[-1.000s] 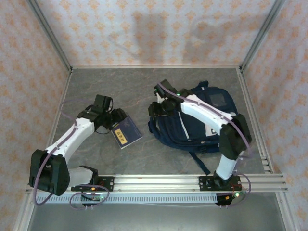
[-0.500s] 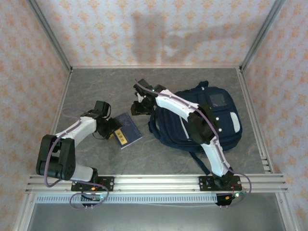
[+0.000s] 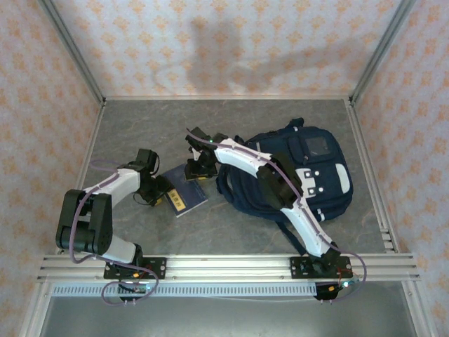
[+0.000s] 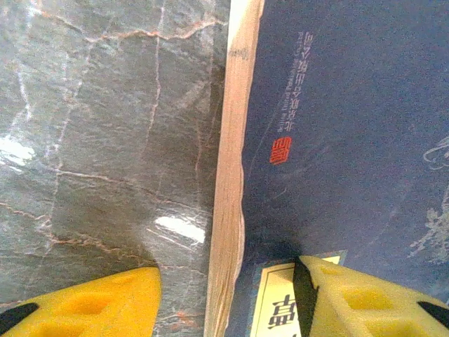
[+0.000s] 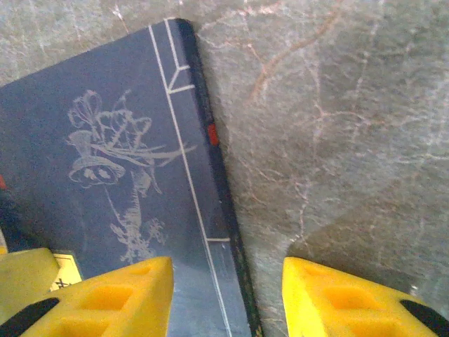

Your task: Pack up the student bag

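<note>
Right claw (image 3: 196,168) has swung off the bag (image 3: 312,179) to the book's (image 3: 188,198) far edge, jaws apart astride it, left claw (image 3: 158,189) likewise opposite, ready to lift it; bag lies right on the worktop (image 3: 140,126).

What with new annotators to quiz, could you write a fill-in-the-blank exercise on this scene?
1. Seen from above, the blue book lies on the table to the ____ of the student bag.
2. The left gripper and right gripper each straddle one edge of the book, jaws ____.
3. The fingers of both are coloured ____.
Missing words: left; open; yellow.
</note>
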`<move>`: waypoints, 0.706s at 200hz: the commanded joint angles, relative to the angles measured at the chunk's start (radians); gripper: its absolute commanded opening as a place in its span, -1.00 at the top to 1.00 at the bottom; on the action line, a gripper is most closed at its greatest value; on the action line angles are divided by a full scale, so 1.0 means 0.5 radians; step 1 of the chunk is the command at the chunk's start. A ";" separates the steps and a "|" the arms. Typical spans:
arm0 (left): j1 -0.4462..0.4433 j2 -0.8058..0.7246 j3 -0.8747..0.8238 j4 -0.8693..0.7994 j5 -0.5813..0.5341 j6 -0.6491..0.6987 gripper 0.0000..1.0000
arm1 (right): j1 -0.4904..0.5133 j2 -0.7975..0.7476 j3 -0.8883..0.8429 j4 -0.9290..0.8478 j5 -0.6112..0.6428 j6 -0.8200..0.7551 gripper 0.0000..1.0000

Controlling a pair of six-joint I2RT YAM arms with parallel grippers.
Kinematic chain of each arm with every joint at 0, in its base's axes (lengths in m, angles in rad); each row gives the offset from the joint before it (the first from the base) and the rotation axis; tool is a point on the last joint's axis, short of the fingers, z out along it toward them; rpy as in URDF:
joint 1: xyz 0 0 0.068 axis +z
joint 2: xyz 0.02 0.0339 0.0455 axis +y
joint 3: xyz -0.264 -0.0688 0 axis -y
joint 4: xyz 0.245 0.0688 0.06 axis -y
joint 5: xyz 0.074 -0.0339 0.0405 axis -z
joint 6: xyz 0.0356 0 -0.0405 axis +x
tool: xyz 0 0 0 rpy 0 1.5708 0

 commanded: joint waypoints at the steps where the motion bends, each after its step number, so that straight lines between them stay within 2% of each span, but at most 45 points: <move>1: 0.007 0.119 -0.034 -0.005 -0.027 0.047 -0.01 | 0.028 0.079 0.036 0.004 -0.068 0.023 0.12; 56: 0.007 0.208 0.031 0.040 0.054 0.056 0.47 | 0.105 0.082 0.010 0.109 -0.286 0.057 0.13; 110: 0.004 0.221 0.005 0.026 0.098 0.122 0.57 | 0.134 0.046 0.037 0.169 -0.553 0.066 0.12; 141: 0.005 0.206 -0.008 -0.011 0.102 0.194 0.59 | 0.112 -0.103 -0.081 0.261 -0.771 0.054 0.12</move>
